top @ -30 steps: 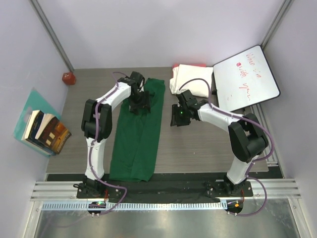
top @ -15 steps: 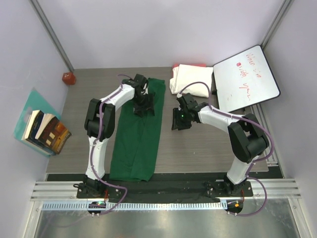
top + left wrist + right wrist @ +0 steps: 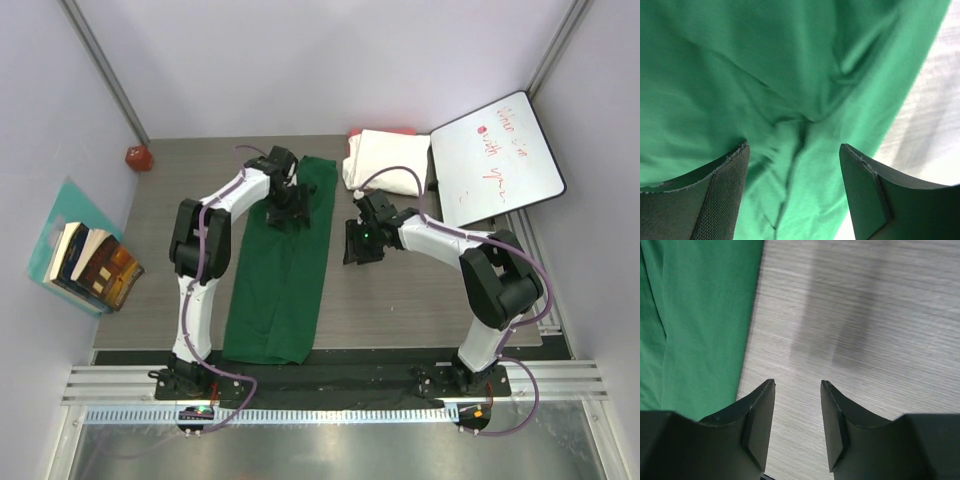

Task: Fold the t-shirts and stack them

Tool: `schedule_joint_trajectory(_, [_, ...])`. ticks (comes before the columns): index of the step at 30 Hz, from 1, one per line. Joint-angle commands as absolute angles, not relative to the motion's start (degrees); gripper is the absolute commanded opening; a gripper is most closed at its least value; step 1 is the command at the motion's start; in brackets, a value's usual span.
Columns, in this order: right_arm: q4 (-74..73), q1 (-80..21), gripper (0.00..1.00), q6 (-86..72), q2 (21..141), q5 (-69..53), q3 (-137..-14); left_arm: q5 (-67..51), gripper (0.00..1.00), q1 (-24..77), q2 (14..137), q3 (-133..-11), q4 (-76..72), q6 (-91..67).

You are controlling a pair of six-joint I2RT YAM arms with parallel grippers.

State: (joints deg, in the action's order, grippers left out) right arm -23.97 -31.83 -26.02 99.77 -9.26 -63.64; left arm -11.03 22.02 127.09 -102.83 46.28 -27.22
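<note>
— Well, what is way over on the left?
— Some books [image 3: 90, 265] stand on the table [image 3: 400, 300]. A small red thing [image 3: 138, 157] sits near its far left corner.
— Where is the green shirt [image 3: 275, 300]?
— It lies in a long strip on the table, by the left arm. The left gripper [image 3: 288, 212] is right over its far end. Its fingers [image 3: 725, 185] are spread apart, with bunched green cloth under the gap.
— And the right gripper [image 3: 358, 243]?
— It is spread too, over bare table just beside the shirt's edge. It holds nothing.
— And the white shirt [image 3: 385, 165]?
— It sits folded at the far side, on a red-pink cloth [image 3: 385, 132], beside a whiteboard [image 3: 497, 155].
</note>
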Motion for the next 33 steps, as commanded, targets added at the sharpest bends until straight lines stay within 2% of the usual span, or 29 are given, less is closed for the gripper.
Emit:
schedule_joint_trajectory(1, [-23.91,-34.36,0.47,-25.49,96.77,-9.41,-62.32,-8.88,0.74,18.90,126.71,-107.12,44.63,-25.67])
schedule_joint_trajectory(6, [-23.12,-35.51,0.47,-27.42,94.14,-8.61,-60.12,-8.25,0.73,18.54,138.94,-122.31,53.25,-25.39])
schedule_joint_trajectory(17, [-25.58,-35.42,0.45,-26.72,92.46,-5.54,-61.61,-7.14,0.71,18.11,146.34,-130.16,56.77,-30.59])
schedule_joint_trajectory(22, [-25.93,-35.42,0.33,-27.51,93.60,-5.54,-62.58,-3.61,0.64,17.67,149.93,-137.80,62.21,-31.46])
schedule_joint_trajectory(33, [-25.93,-35.42,0.34,-28.12,93.34,-5.54,-61.17,-3.34,0.65,13.36,153.37,-142.64,61.79,-35.24])
